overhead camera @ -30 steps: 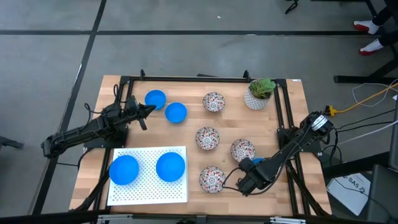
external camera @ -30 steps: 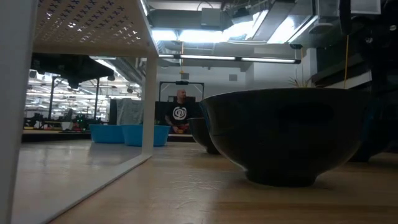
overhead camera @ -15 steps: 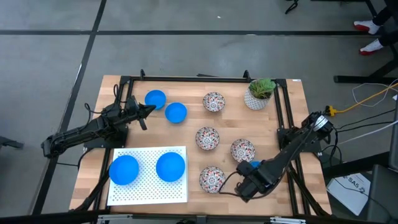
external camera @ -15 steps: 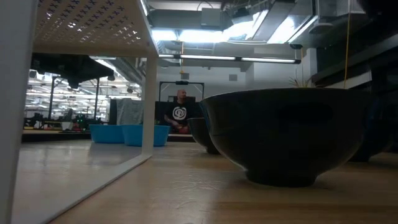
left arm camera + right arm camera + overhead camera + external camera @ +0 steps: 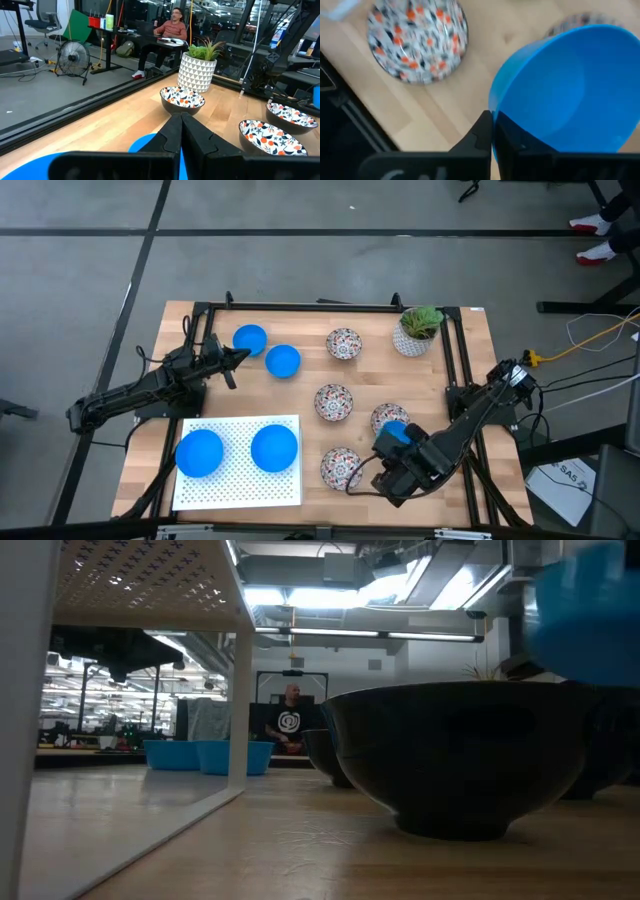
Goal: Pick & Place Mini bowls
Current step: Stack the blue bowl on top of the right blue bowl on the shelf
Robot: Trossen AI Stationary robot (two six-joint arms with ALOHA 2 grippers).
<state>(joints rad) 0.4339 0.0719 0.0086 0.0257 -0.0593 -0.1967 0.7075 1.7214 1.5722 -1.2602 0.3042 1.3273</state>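
Observation:
My right gripper (image 5: 388, 450) is shut on a plain blue mini bowl (image 5: 394, 433) at the near right, held above a floral bowl (image 5: 386, 416). The blue bowl also shows in the low view (image 5: 590, 620) and in the right wrist view (image 5: 570, 90). Other floral bowls stand at the near middle (image 5: 341, 468), the middle (image 5: 334, 402) and the far middle (image 5: 344, 343). Two blue bowls (image 5: 250, 338) (image 5: 283, 361) stand at the far left. My left gripper (image 5: 238, 358) is shut and empty beside them. Two more blue bowls (image 5: 200, 452) (image 5: 274, 448) stand on a white rack. My right gripper holds the blue bowl by its rim (image 5: 493, 114), one finger (image 5: 481, 131) outside the wall and the other inside the hollow. The bowl is lifted clear of the table and tilted, its opening turned toward the wrist camera.
A white pot with a green plant (image 5: 418, 330) stands at the far right. The white perforated rack stands at the near left. A black frame rail (image 5: 455, 350) runs along the table's right side. A person sits in the room beyond the table (image 5: 290, 720).
My right gripper has risen and gone a little toward the table's left with the blue bowl. The bowl, mostly hidden under the arm before, is now lifted clear and has come into the low view at the upper right.

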